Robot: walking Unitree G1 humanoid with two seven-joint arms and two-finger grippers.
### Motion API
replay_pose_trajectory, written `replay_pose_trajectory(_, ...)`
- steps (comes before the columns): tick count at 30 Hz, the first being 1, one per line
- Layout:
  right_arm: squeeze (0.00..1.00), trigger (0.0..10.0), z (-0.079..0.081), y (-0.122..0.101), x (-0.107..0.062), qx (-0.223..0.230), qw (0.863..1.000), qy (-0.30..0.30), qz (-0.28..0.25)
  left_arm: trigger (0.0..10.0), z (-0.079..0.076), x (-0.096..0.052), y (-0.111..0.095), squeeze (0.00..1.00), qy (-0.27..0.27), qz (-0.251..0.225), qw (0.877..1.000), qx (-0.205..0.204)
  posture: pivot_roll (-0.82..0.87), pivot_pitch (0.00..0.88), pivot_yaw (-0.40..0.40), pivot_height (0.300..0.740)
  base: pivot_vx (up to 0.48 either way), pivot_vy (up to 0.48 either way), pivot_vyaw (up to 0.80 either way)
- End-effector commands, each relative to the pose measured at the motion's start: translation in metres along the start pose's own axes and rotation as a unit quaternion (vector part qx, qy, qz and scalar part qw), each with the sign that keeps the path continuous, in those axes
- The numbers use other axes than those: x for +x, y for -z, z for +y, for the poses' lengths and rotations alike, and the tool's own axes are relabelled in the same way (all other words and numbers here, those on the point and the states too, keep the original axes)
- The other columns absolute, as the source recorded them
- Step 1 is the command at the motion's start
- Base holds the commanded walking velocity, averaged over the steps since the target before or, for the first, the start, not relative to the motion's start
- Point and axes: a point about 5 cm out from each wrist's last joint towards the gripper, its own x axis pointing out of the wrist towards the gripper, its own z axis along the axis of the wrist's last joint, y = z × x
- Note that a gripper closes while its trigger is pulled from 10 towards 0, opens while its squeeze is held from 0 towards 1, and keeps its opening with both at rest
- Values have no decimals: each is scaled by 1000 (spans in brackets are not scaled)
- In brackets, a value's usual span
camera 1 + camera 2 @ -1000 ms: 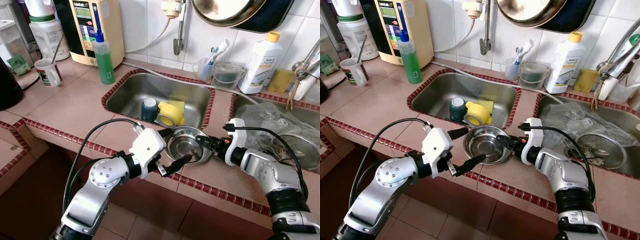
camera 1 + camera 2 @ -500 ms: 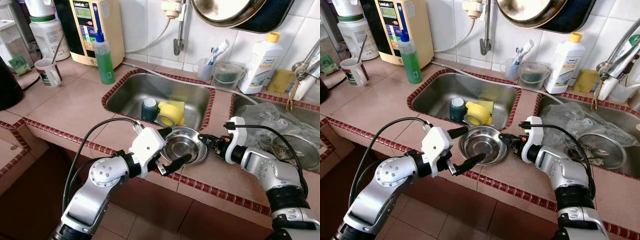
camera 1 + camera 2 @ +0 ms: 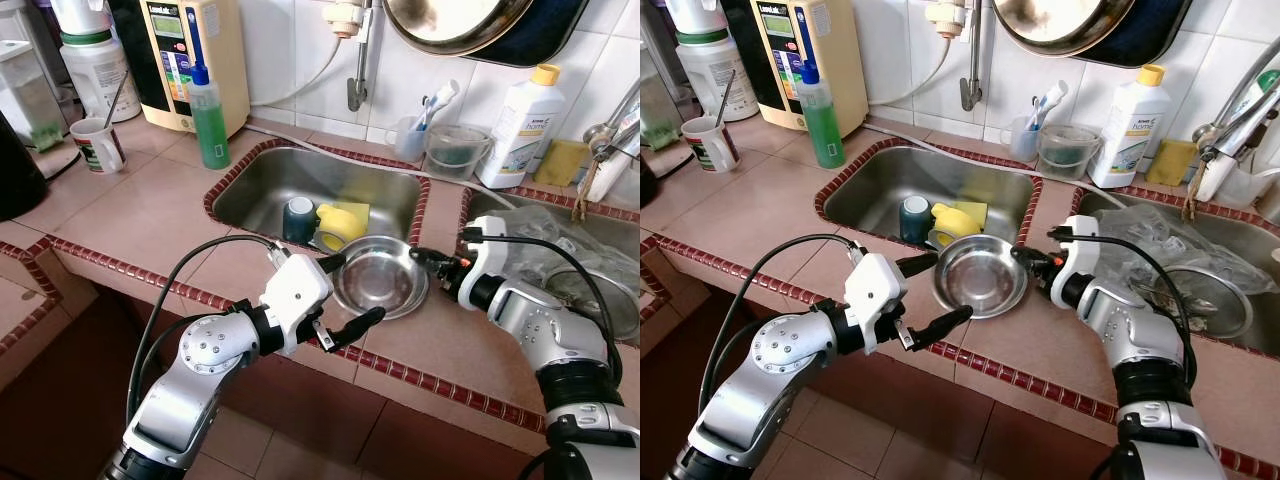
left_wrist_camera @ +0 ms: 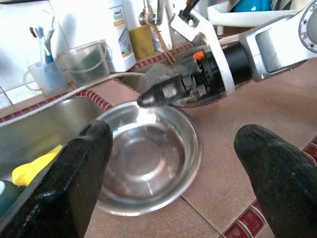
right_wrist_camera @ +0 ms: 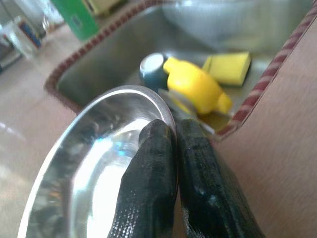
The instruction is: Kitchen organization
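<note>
While the stainless steel bowl [image 3: 377,277] sits at the centre of the left eye frame, on the tiled counter [image 3: 140,205] at the front right corner of the left sink [image 3: 262,185], the right gripper [image 3: 424,258] pinches its right rim, tilting that side up slightly. In the right wrist view, the two black fingers [image 5: 153,178] are pressed together with the thin bowl rim clamped between them. The left gripper [image 3: 348,297] is positioned at the bowl's lower left side, near the counter's red tile edging. Its jaws are spread wide: the upper finger lies beside the bowl's left rim, and the lower finger extends below the bowl's front edge. In the left wrist view, the bowl lies between the two spread fingers, and neither finger is seen touching it.

Inside the left sink, above the bowl in the frame, are a dark teal cup [image 3: 297,216], a yellow object [image 3: 338,220] and a yellow sponge [image 3: 354,211]. A green dish soap bottle [image 3: 208,116] stands at the upper left, beside a beige appliance [image 3: 191,55]. A white mug [image 3: 98,144] with a utensil in it stands at the far left. A white bottle [image 3: 519,124] with a yellow cap stands at the upper right against the tiled wall. A plastic bag [image 3: 535,235] lies in the right sink.
</note>
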Motion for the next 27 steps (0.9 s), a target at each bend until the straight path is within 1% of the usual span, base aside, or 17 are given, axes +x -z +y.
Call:
replay_pose_trajectory(1,0,0,0,-11,-2,-9,999,3,-39,10000,4,0,-4,0,-10,-12,1000,-1,-3,0,-41,740,0,0,0)
replay_pose_trajectory(3,0,0,4,-19,-5,-21,997,-14,-76,10000,8,1,-6,0,-27,-19,999,-7,-4,0,-40,740,0,0,0)
replay_pose_trajectory(4,0,0,4,-19,-5,-21,997,-14,-76,10000,8,1,-6,0,-27,-19,999,-7,-4,0,-40,740,0,0,0)
replay_pose_trajectory(5,0,0,13,-32,-10,-23,990,-42,-133,10000,17,3,-9,0,-62,-30,997,-23,-7,0,-38,740,0,0,0)
replay_pose_trajectory(6,0,0,13,-32,-10,-23,990,-42,-133,10000,17,3,-9,0,-62,-30,997,-23,-7,0,-38,740,0,0,0)
replay_pose_trajectory(8,0,0,23,-43,-15,-29,981,-61,-180,10000,26,5,-13,0,-89,-42,994,-43,-13,0,-34,740,0,0,0)
replay_pose_trajectory(10,0,0,32,-50,-19,-47,975,-70,-207,10000,34,6,-18,0,-109,-63,990,-65,-17,0,-31,740,0,0,0)
replay_pose_trajectory(11,0,0,34,-51,-20,-53,973,-72,-214,10000,36,7,-19,0,-114,-70,988,-73,-17,0,-31,740,0,0,0)
replay_pose_trajectory(12,0,0,38,-53,-21,-69,969,-72,-226,10000,39,7,-21,0,-122,-79,986,-86,-22,0,-26,740,0,0,0)
replay_pose_trajectory(13,0,0,43,-56,-23,-77,965,-74,-238,10000,44,8,-23,0,-134,-88,982,-98,-24,0,-24,740,0,0,0)
replay_pose_trajectory(14,0,0,43,-56,-23,-77,965,-74,-238,10000,44,8,-23,0,-134,-88,982,-98,-24,0,-24,740,0,0,0)
replay_pose_trajectory(15,0,0,50,-59,-25,-83,960,-81,-257,10000,49,10,-24,0,-145,-92,979,-106,-27,0,-22,740,0,0,0)
replay_pose_trajectory(16,0,0,50,-59,-25,-83,960,-81,-257,10000,49,10,-24,0,-145,-92,979,-106,-27,0,-22,740,0,0,0)
replay_pose_trajectory(17,0,0,58,-63,-28,-89,953,-89,-277,10000,52,11,-25,0,-151,-95,978,-105,-30,0,-19,740,0,0,0)
replay_pose_trajectory(19,0,0,67,-67,-31,-89,945,-98,-299,10000,56,13,-25,0,-163,-93,977,-101,-30,0,-18,740,0,0,0)
replay_pose_trajectory(21,0,0,72,-68,-34,-89,941,-99,-311,10000,61,13,-24,0,-175,-93,974,-108,-33,0,-14,740,0,0,0)
replay_pose_trajectory(27,0,0,76,-63,-40,-98,937,-80,-326,10000,68,12,-23,0,-188,-97,970,-118,-39,0,-11,740,0,0,0)
